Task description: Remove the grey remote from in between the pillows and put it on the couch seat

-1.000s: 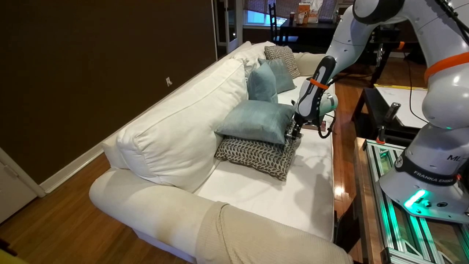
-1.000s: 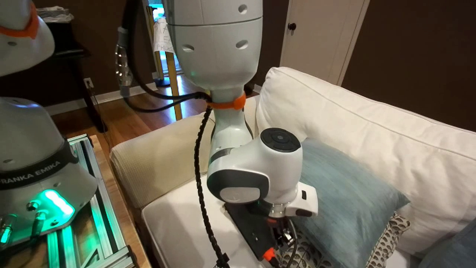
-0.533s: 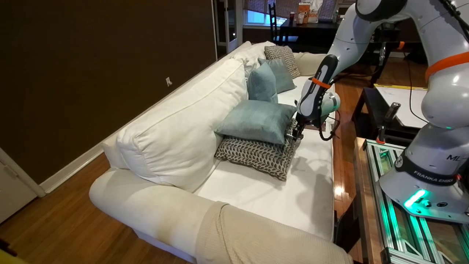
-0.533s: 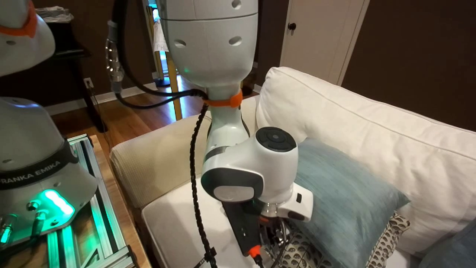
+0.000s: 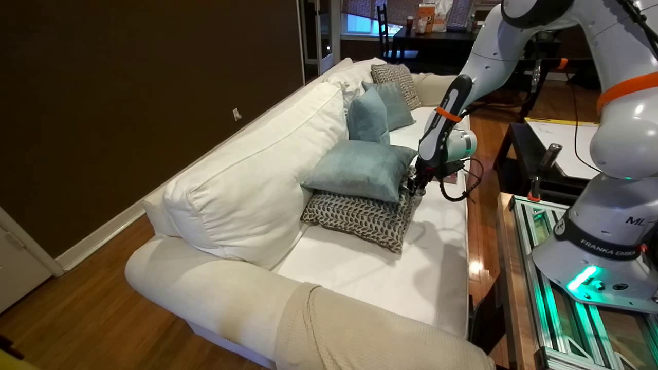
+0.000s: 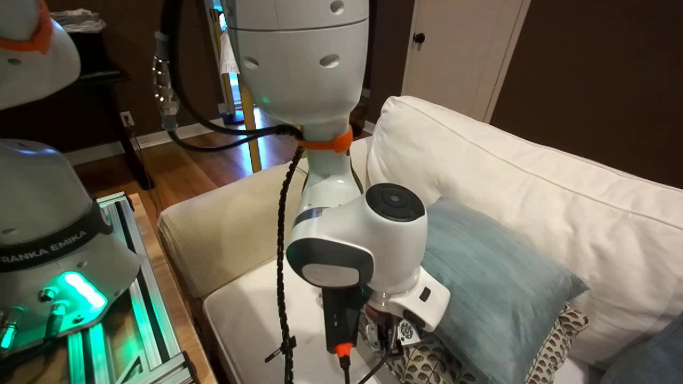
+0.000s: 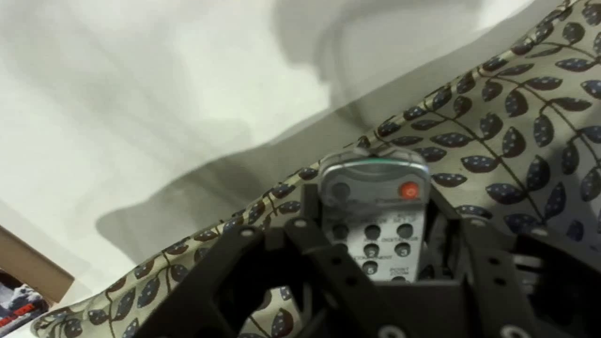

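Note:
The grey remote [image 7: 375, 211], with a red button, lies between my gripper's fingers [image 7: 378, 199] in the wrist view, both fingers against its sides. Its lower end is hidden by the gripper. It hangs over the edge of the patterned pillow [image 7: 497, 136]. In both exterior views the pale teal pillow [image 5: 360, 167] [image 6: 496, 288] rests on the patterned pillow [image 5: 354, 216] [image 6: 437, 357]. My gripper [image 5: 414, 187] is at their front corner; it also shows, partly hidden, in an exterior view [image 6: 395, 341]. The white couch seat [image 5: 370, 277] [image 6: 256, 320] [image 7: 211, 61] lies in front.
The couch back [image 5: 267, 169] rises behind the pillows, and a couch arm [image 5: 247, 288] stands at the near end. More teal pillows [image 5: 367, 118] and a patterned one [image 5: 396, 85] lie farther along. A book-like object [image 5: 447, 178] lies on the seat beyond the gripper, partly hidden.
The wrist has turned and the hand has shifted slightly toward the couch's front edge, a little away from the pillows. The pillows have not visibly moved.

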